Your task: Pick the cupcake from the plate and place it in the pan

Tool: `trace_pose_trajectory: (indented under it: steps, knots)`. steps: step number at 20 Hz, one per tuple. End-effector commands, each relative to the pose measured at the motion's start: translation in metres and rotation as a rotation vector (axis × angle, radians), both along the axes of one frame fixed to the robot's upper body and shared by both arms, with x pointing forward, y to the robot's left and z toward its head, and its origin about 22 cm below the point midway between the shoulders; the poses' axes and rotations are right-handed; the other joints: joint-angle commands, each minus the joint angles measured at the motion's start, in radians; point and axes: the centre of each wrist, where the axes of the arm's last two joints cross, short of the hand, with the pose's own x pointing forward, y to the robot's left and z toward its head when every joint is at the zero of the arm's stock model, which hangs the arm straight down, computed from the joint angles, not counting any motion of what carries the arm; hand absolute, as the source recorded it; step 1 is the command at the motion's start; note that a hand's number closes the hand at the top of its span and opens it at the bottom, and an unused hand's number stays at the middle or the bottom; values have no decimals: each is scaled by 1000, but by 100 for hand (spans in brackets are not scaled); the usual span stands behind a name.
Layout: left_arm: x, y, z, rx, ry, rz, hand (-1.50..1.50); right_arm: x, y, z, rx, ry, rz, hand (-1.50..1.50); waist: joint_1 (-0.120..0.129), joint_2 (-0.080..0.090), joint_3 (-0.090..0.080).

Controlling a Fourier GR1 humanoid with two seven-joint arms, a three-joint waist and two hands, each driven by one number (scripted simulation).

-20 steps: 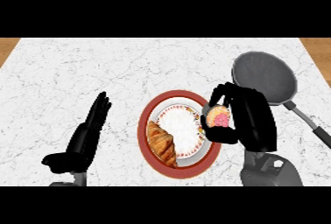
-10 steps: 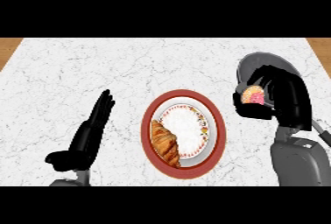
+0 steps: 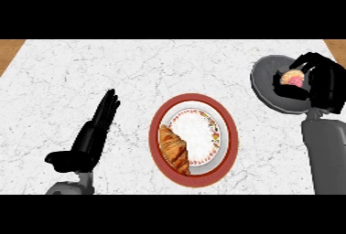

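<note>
A pink-frosted cupcake (image 3: 294, 78) shows inside the curled fingers of my right hand (image 3: 323, 84), over the dark grey pan (image 3: 270, 87) at the right of the counter. Whether the cupcake touches the pan's floor I cannot tell. The red-rimmed plate (image 3: 223, 137) lies in the middle of the counter with a croissant (image 3: 174, 149) on its left side. My left hand (image 3: 94, 132) rests open at the left, fingers straight and pointing away.
The counter is white marble, with wooden strips at its far left corner (image 3: 10, 50) and far right corner (image 3: 334, 45). My right forearm (image 3: 324, 155) hides the pan's handle.
My right hand carried the cupcake off the plate, up and to the right, and now holds it over the pan. The left hand stayed put.
</note>
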Motion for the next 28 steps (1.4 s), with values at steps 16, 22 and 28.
trace_pose_trajectory:
  steps: [16,22,28]
  knots:
    - [3,-14,0,13,-25,-41,0,62,-55,-26,125,495,126,-150,65,21,3]
    - [-4,-10,1,4,-35,-36,0,58,-57,-38,211,362,179,-150,59,21,4]
    - [-6,-16,-9,16,-19,-27,0,58,-74,-24,405,98,171,-150,41,18,4]
